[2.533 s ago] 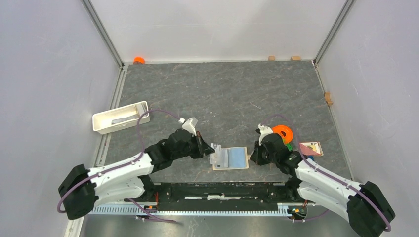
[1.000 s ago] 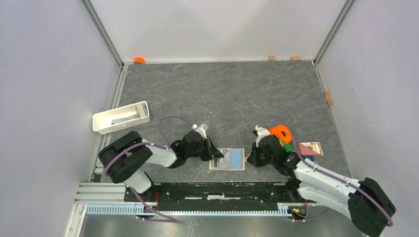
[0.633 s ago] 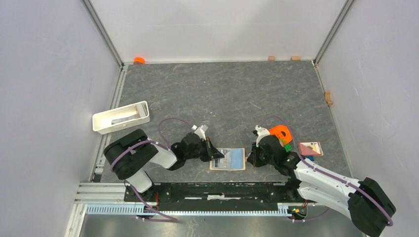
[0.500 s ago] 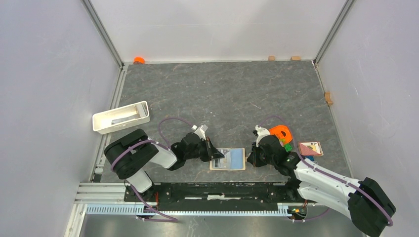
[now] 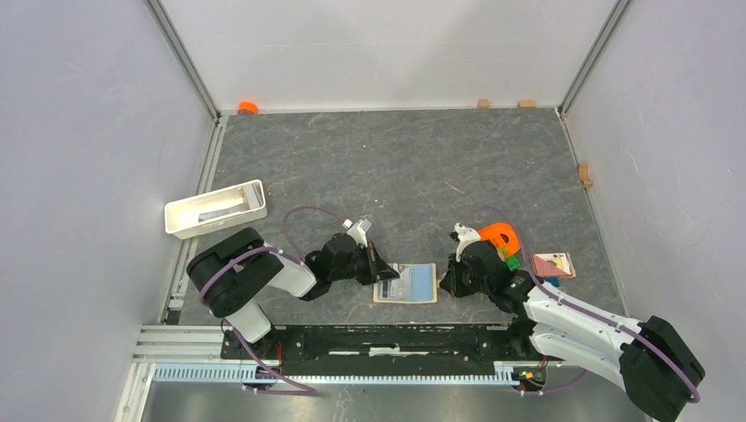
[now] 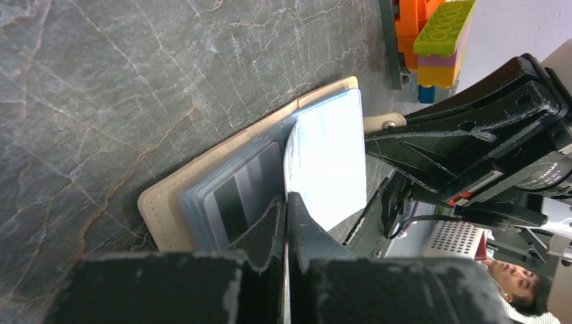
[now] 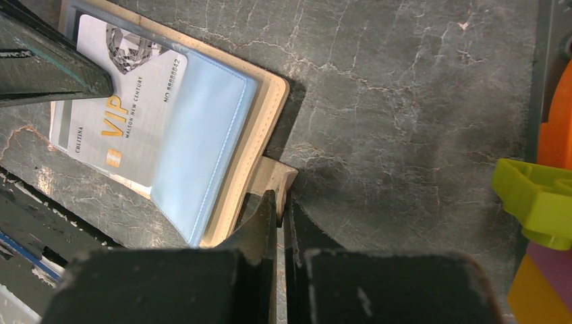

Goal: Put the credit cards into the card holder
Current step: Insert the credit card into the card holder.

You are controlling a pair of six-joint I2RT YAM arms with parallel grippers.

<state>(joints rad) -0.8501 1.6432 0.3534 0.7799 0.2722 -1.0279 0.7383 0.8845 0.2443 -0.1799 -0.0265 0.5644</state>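
Left gripper (image 6: 284, 206), jaws pinched together on a pale grey plastic VIP card (image 7: 111, 101), holds it partly over a blue-grey pocket of the open beige-tan folding card holder (image 5: 426, 283) at the table's 6 o'clock. A dark-striped grey card (image 6: 236, 199) sits in another pocket. Right gripper (image 7: 279, 202) clamps the snap tab (image 7: 273, 177). At 9 o'clock, a white rectangular tray (image 5: 220, 226) holds a flat grey piece (image 5: 214, 211).

The beige card holder (image 5: 420, 283) lies open near the table's 6 o'clock edge. A grey VIP card (image 7: 115, 115) sits partly over its blue see-through pocket. A pale reddish-printed card (image 5: 552, 264) lies apart at the holder's 3 o'clock.

Card (image 7: 111, 111) end outside pocket (image 7: 202, 138)
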